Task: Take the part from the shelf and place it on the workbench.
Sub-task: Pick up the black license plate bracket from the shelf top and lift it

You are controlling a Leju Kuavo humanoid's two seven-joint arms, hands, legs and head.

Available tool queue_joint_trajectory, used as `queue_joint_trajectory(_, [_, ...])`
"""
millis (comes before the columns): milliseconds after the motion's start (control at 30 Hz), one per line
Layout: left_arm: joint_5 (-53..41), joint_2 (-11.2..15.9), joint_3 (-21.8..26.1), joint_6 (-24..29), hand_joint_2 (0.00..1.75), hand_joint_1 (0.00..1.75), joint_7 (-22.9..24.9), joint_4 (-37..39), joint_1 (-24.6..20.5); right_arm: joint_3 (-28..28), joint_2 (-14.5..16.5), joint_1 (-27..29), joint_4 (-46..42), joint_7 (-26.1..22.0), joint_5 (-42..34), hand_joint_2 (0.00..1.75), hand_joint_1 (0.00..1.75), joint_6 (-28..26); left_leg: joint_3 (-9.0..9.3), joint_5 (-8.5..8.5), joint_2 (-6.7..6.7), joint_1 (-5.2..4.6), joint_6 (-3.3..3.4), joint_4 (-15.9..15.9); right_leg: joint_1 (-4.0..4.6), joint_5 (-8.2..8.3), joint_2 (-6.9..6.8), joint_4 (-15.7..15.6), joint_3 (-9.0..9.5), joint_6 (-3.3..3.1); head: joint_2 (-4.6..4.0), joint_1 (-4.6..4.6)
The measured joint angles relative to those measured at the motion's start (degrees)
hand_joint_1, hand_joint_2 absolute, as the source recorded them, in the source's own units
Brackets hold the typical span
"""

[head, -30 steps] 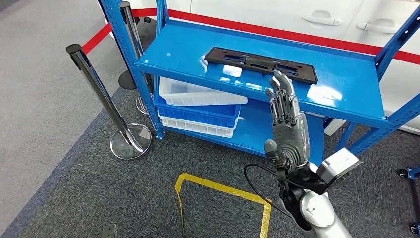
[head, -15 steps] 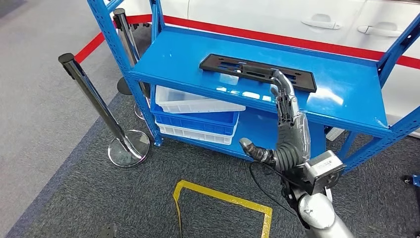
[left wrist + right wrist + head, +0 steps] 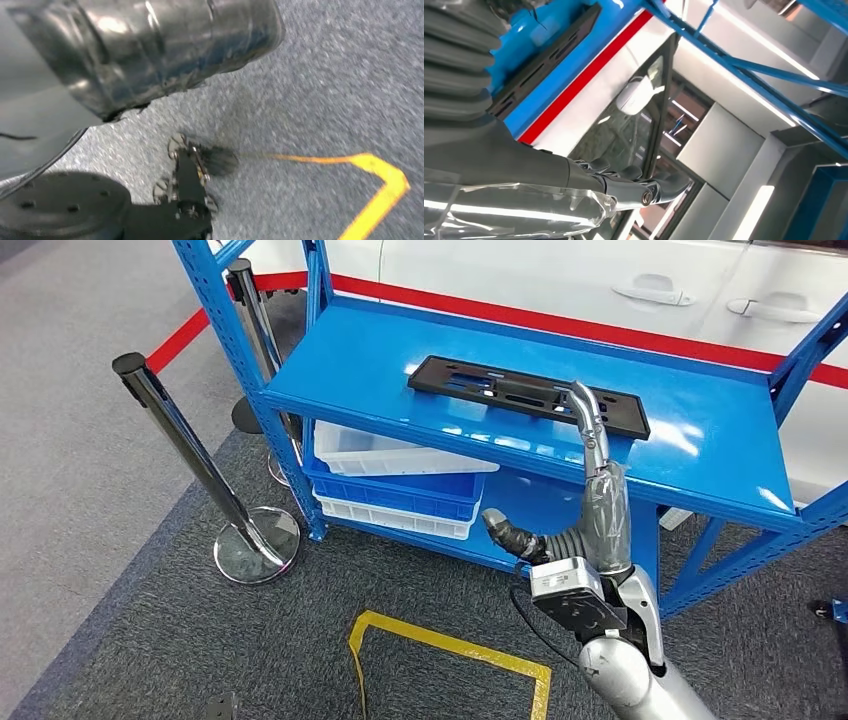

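Head view: the part (image 3: pixel 528 396) is a long, flat, matte black plastic strip with rectangular slots cut along its length, lying on the top deck of the blue steel shelf (image 3: pixel 380 360), about midway between its front and back. The deck is glossy painted metal with white glare patches; the uprights are perforated angle posts. On the lower deck sit stacked plastic bins (image 3: pixel 400 472), white over blue over white. My right hand (image 3: pixel 590 490) is raised edge-on in front of the shelf, palm turned toward my left, its ribbed grey cover wrapped in clear, wrinkled film. My fingers (image 3: pixel 589 420) are extended and pressed together in a slightly curved blade, the tips over the near edge of the part close to its right end; whether they touch it I cannot tell. My thumb (image 3: pixel 505 534) sticks out well apart from the fingers, below the top deck's front lip. Nothing is held. My silver forearm rises from the lower frame edge with a grey camera block at the wrist. Right wrist view: the slotted black part (image 3: pixel 544 62) lies on blue metal beyond the ribbed cover. Left wrist view: coarse grey carpet (image 3: pixel 320 75) and yellow floor tape (image 3: pixel 380 195). A chrome stanchion (image 3: pixel 190 455) with a round polished base stands left of the shelf.
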Motion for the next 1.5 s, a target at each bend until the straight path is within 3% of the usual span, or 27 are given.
queue_joint_trajectory(67, [0.0,0.0,0.0,0.1,0.00,0.00,0.0,0.0,-0.1,0.0,-0.3,0.0,0.1,0.8,2.0,0.00,0.00,-0.5,0.66,-0.02,0.11,0.29,0.58,-0.6,0.05,-2.29,-0.11,4.5,-2.22,0.38,0.00,0.17])
queue_joint_trajectory(133, [0.1,0.0,0.0,0.1,0.00,0.00,0.1,0.0,-0.2,0.0,-0.5,0.2,0.4,1.8,3.6,0.00,0.00,-0.8,0.99,-0.40,0.09,0.24,1.02,-0.6,0.05,-5.04,-0.12,12.2,-6.59,0.59,0.00,0.32])
queue_joint_trajectory(167, [0.1,0.1,0.0,0.2,0.00,0.00,0.2,0.0,-0.2,0.0,-0.5,0.4,0.6,2.3,4.2,0.00,0.00,-1.0,1.23,-0.63,0.05,0.22,1.09,-0.6,0.02,-5.40,-0.12,14.9,-8.41,0.66,0.00,0.31])
queue_joint_trajectory(200, [0.1,0.1,0.0,0.2,0.00,0.00,0.3,0.0,-0.1,0.0,-0.6,0.5,0.8,2.8,4.6,0.00,0.00,-1.2,1.55,-0.91,-0.01,0.21,1.07,-0.6,0.00,-4.60,-0.13,15.6,-9.26,0.69,0.00,0.32])
queue_joint_trajectory(233, [0.1,0.0,0.0,0.2,0.00,0.00,0.4,0.0,0.0,0.0,-0.6,0.5,1.0,3.1,4.8,0.00,0.00,-1.5,1.97,-1.24,-0.08,0.21,1.01,-0.5,0.00,-2.69,-0.13,14.1,-8.99,0.65,0.00,0.32])
queue_joint_trajectory(300, [0.1,0.0,0.0,0.2,0.00,0.00,0.5,0.0,0.0,0.0,-0.7,0.5,1.3,3.4,4.2,0.00,0.00,-2.1,2.72,-2.08,-0.23,0.17,0.70,-0.3,0.02,2.10,-0.13,6.9,-6.20,0.31,0.00,0.33])
queue_joint_trajectory(333, [0.1,0.0,-0.1,0.2,0.00,0.00,0.5,0.0,0.0,0.0,-0.7,0.5,1.5,3.3,3.6,0.00,0.00,-2.5,2.88,-2.50,-0.32,0.06,0.44,0.0,0.09,3.36,-0.12,3.5,-4.75,0.07,0.00,0.31])
queue_joint_trajectory(400, [0.0,0.0,-0.1,0.3,0.00,0.00,0.5,0.0,-0.2,-0.1,-0.7,0.5,1.6,3.2,2.5,0.00,0.00,-3.1,2.72,-2.95,-0.37,-0.13,-0.07,0.3,0.23,3.42,0.03,0.7,-3.59,-0.45,0.00,0.24])
queue_joint_trajectory(533, [0.0,0.0,-0.2,0.5,0.00,0.00,0.6,0.0,-0.3,-0.3,-0.8,0.4,1.7,2.7,0.9,0.00,0.00,-3.3,2.20,-4.48,-0.04,-0.04,-1.33,2.1,-0.08,3.05,0.50,-0.1,-2.90,-1.53,0.00,0.06])
queue_joint_trajectory(633, [-0.1,0.0,-0.3,0.6,0.00,0.00,0.6,0.0,-0.3,-0.3,-0.9,0.4,1.8,2.3,-0.4,0.00,0.00,-3.3,-2.95,-8.44,0.00,0.32,-2.29,11.9,-0.22,2.70,0.88,-0.3,-2.31,-2.13,0.00,-0.10])
queue_joint_trajectory(667, [-0.1,0.0,-0.4,0.6,0.00,0.00,0.7,0.0,-0.3,-0.3,-0.9,0.5,1.8,2.2,-0.7,0.00,0.00,-3.3,-4.82,-9.04,0.00,0.44,-2.45,14.8,-0.21,2.59,1.19,-0.3,-2.22,-2.18,0.00,-0.10])
queue_joint_trajectory(700, [-0.1,0.0,-0.4,0.6,0.00,0.00,0.7,0.0,-0.2,-0.3,-0.9,0.5,1.9,2.1,-1.1,0.00,0.00,-3.3,-5.87,-8.60,0.00,0.51,-2.52,15.9,-0.21,2.49,1.62,-0.2,-2.09,-2.18,0.00,-0.09])
queue_joint_trajectory(733, [-0.1,0.0,-0.4,0.6,0.00,0.00,0.7,0.0,-0.2,-0.3,-0.9,0.6,2.0,2.0,-1.5,0.00,0.00,-3.3,-5.88,-7.05,-0.06,0.55,-2.48,14.8,-0.22,2.37,2.19,-0.2,-1.91,-2.12,0.00,-0.10])
queue_joint_trajectory(767, [0.0,0.0,-0.4,0.7,0.00,0.00,0.7,0.0,-0.1,-0.3,-0.9,0.6,2.0,1.9,-1.8,0.00,0.00,-3.3,-4.85,-4.68,-0.34,0.56,-2.32,11.7,-0.24,2.25,2.80,-0.2,-1.68,-2.01,0.00,-0.11])
queue_joint_trajectory(833, [0.0,0.0,-0.4,0.7,0.00,0.00,0.7,0.0,0.0,-0.3,-0.9,0.6,2.0,1.6,-2.3,0.00,0.00,-3.3,-1.87,-0.85,-2.30,0.62,-1.76,4.4,-0.32,2.00,4.00,-0.2,-1.38,-1.67,0.00,-0.05])
queue_joint_trajectory(900, [0.0,0.1,-0.5,0.7,0.00,0.00,0.7,0.0,-0.1,-0.3,-0.9,0.6,2.0,1.4,-2.8,0.00,0.00,-3.3,-0.22,-0.23,-3.78,0.53,-1.30,0.9,-0.55,1.97,5.06,-0.2,-1.56,-1.06,0.00,-0.03])
queue_joint_trajectory(967, [0.0,0.1,-0.7,0.7,0.00,0.00,0.8,0.0,-0.2,-0.3,-0.9,0.7,2.0,1.3,-3.0,0.00,0.00,-3.3,0.24,-0.53,-3.05,0.45,-0.91,0.3,-0.70,2.13,6.18,-0.6,-1.70,-0.27,0.00,-0.04])
queue_joint_trajectory(1000, [0.0,0.0,-0.7,0.7,0.00,0.00,0.8,0.0,-0.2,-0.4,-0.9,0.8,2.0,1.2,-3.1,0.00,0.00,-3.3,0.57,-0.45,-2.49,0.54,-0.63,-0.1,-0.61,2.03,5.84,-0.5,-1.76,0.05,0.00,0.01])
queue_joint_trajectory(1067, [0.0,0.0,-0.9,0.7,0.00,0.00,0.8,0.0,-0.2,-0.6,-1.0,0.8,2.0,1.1,-3.3,0.00,0.00,-3.4,1.35,-0.29,-1.34,0.76,-0.05,-1.0,-0.30,0.43,3.42,2.3,-3.02,0.53,0.00,0.23])
queue_joint_trajectory(1133, [0.0,0.0,-1.1,0.8,0.00,0.00,0.8,0.0,-0.2,-0.7,-1.0,0.8,2.1,0.8,-4.1,0.00,0.00,-3.6,1.79,-0.49,-0.40,0.62,0.41,-1.2,-0.31,-2.77,0.83,9.2,-6.53,0.75,0.00,0.47])
queue_joint_trajectory(1167, [0.0,0.0,-1.1,0.8,0.00,0.00,0.9,0.0,-0.2,-0.7,-1.0,1.0,2.1,0.5,-4.8,0.00,0.00,-3.7,1.87,-0.67,-0.04,0.56,0.57,-1.1,-0.37,-3.90,0.42,12.6,-8.39,0.83,0.00,0.53])
queue_joint_trajectory(1200, [0.0,0.0,-1.2,0.8,0.00,0.00,0.9,0.0,-0.2,-0.7,-1.0,1.2,2.2,0.2,-5.3,0.00,0.00,-3.9,1.96,-0.86,0.23,0.53,0.60,-1.0,-0.41,-4.03,0.26,14.4,-9.49,0.89,0.00,0.55])
queue_joint_trajectory(1233, [0.0,0.0,-1.2,0.8,0.00,0.00,0.9,0.0,-0.2,-0.8,-1.0,1.3,2.2,0.0,-5.8,0.00,0.00,-4.0,2.11,-1.09,0.40,0.53,0.57,-0.8,-0.43,-2.99,0.18,14.1,-9.47,0.91,0.00,0.55])
queue_joint_trajectory(1267, [0.0,0.0,-1.3,0.9,0.00,0.00,0.9,0.0,-0.2,-0.8,-1.0,1.4,2.2,-0.3,-6.0,0.00,0.00,-4.1,2.33,-1.35,0.51,0.53,0.47,-0.7,-0.45,-1.09,0.11,11.6,-8.35,0.88,0.00,0.55])
queue_joint_trajectory(1333, [0.0,0.0,-1.3,0.9,0.00,0.00,0.9,0.0,-0.2,-0.8,-1.0,1.3,2.2,-0.6,-6.2,0.00,0.00,-4.1,2.69,-2.02,0.59,0.40,0.06,-0.2,-0.31,2.28,-0.25,4.2,-4.71,0.61,0.00,0.56])
queue_joint_trajectory(1400, [0.0,-0.1,-1.4,0.9,0.00,0.00,0.9,0.0,-0.2,-0.8,-1.0,1.3,2.2,-0.8,-6.3,0.00,0.00,-4.2,2.71,-2.48,0.58,0.18,-0.53,0.2,-0.05,2.93,-0.48,0.4,-2.70,0.17,0.00,0.49])
queue_joint_trajectory(1500, [0.0,0.0,-1.4,0.9,0.00,0.00,0.9,0.0,-0.2,-0.8,-1.0,1.3,2.2,-0.9,-6.5,0.00,0.00,-4.2,2.76,-2.88,0.72,0.21,-1.36,0.3,-0.03,2.70,-0.25,0.0,-2.37,-0.66,0.00,0.42])
